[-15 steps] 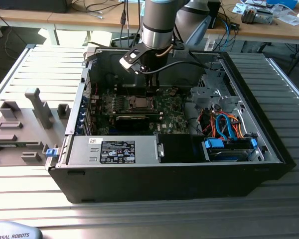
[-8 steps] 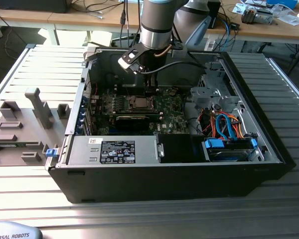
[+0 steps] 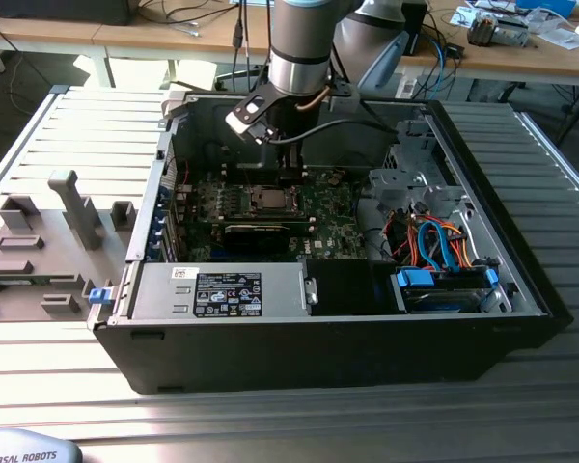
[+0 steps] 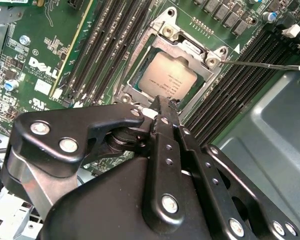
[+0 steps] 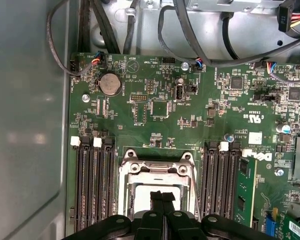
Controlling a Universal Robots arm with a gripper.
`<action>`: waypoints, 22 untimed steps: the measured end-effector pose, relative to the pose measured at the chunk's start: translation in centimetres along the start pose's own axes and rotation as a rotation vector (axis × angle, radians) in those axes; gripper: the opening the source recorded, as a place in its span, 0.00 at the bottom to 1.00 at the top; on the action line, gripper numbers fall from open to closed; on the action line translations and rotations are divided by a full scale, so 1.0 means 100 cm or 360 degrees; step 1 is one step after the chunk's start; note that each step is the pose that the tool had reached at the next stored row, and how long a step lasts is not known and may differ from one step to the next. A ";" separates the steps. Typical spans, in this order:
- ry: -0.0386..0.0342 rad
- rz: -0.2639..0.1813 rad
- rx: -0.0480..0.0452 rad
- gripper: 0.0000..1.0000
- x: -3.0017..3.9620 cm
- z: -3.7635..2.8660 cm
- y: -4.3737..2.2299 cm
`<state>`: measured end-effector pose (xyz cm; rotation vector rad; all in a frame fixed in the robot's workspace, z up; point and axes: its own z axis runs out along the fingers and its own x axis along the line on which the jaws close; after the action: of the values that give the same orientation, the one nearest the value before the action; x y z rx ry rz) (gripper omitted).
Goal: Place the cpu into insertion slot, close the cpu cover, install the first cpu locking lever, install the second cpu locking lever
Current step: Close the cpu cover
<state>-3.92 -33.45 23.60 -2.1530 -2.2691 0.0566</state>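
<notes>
From my station, the biggest thing in the exterior view is the ribbed grey metal table (image 3: 560, 405). On it lies the open black computer case (image 3: 318, 352), with a set of grey moulded fixtures (image 3: 77, 207) beside it towards the exterior view's left. The silver and grey robot arm (image 3: 304, 43) reaches down into the case from above, over the green motherboard (image 3: 333, 217).

The black, linked-finger gripper (image 4: 159, 102) hangs just over the far edge of the insertion slot (image 5: 157, 172), as seen in the exterior view. Its two fingers are pressed together tip to tip and I see nothing pinched between them. In the first wrist view the joined tips cover the middle of the slot.

Rows of long black memory slots (image 5: 92, 185) flank the insertion slot on both sides.

The cpu cover (image 4: 182, 47), a thin silver metal frame plate with a square opening, sits over the insertion slot. As far as I can make out from the second wrist view, it lies flat around the chip's edges, though the gripper hides its near side.

The cpu (image 4: 167, 80), a small flat square chip with a dull silver-grey metal top, rests inside the insertion slot and shows through the cover's opening, just beside the fingertips.

A thin silver rod, one locking lever (image 4: 260, 64), points out from a corner of the insertion slot across the memory slots, apart from the gripper.
</notes>
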 end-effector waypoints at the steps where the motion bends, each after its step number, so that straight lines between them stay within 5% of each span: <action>1: 0.0000 0.0000 0.0000 0.11 0.0000 0.0000 -0.0002; 22: 0.0000 0.0000 0.0000 0.11 0.0001 0.0055 -0.0007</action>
<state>-4.01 -33.45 23.06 -2.1529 -2.2691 0.0566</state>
